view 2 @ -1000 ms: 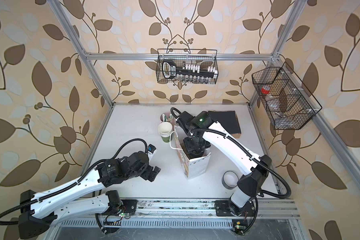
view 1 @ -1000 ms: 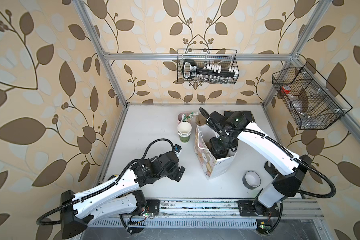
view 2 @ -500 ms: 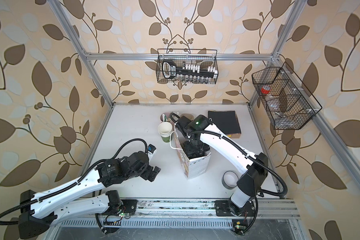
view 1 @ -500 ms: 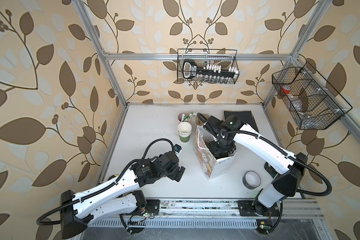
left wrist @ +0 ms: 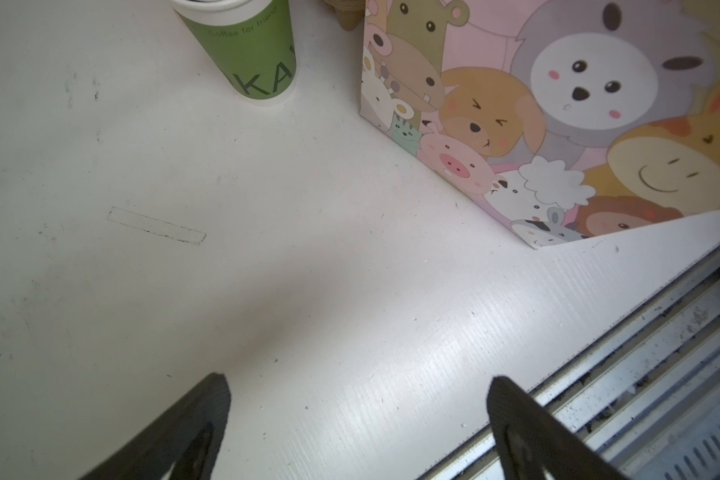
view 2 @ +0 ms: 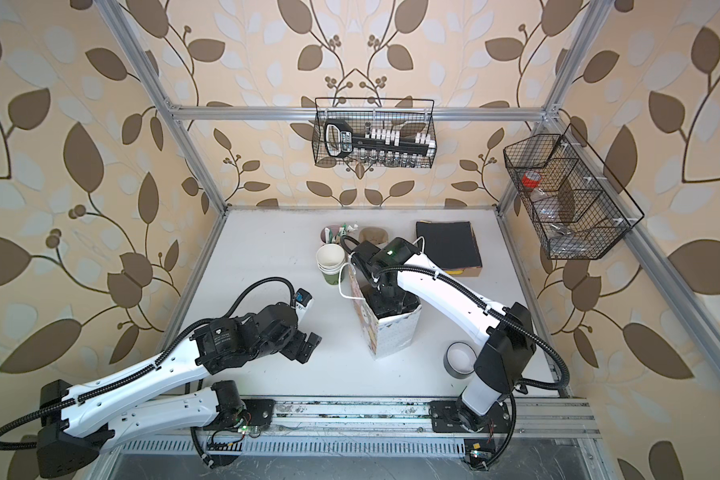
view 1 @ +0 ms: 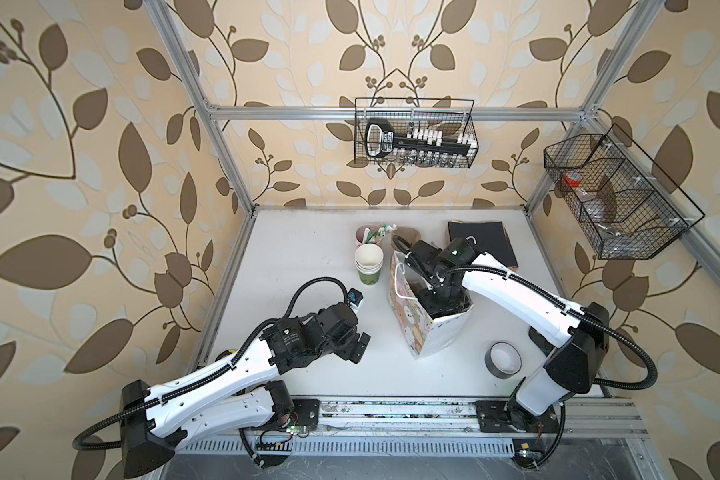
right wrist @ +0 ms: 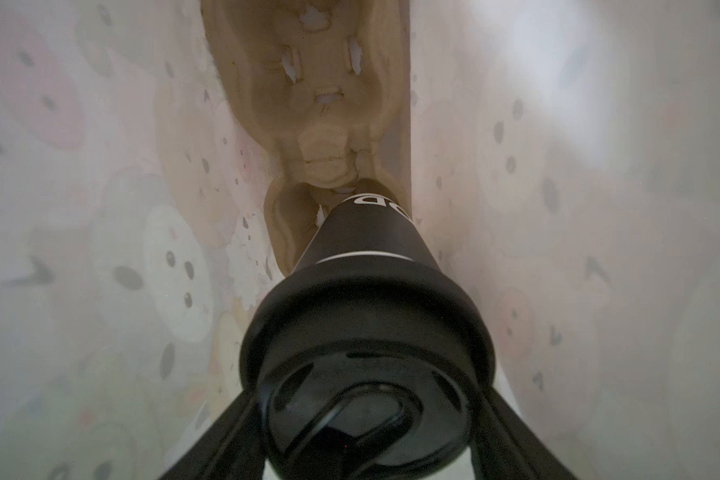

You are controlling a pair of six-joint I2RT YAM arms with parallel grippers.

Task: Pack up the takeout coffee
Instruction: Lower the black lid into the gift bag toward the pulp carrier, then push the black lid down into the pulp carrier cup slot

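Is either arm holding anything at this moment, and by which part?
The right gripper holds the takeout coffee by its top, jaws on either side of the black lid, inside the gift bag. The left gripper is open and holds nothing.

right hand (right wrist: pixel 371 419) grips the black cup (right wrist: pixel 366 237) inside the bag (right wrist: pixel 100 208).

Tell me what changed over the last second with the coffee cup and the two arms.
The right gripper, still shut on the takeout coffee, sank deeper into the cartoon gift bag, its wrist shifting slightly left in both top views. Nothing was taken hold of or let go. The left gripper, open, the stack of green cups and the tape roll stayed put.
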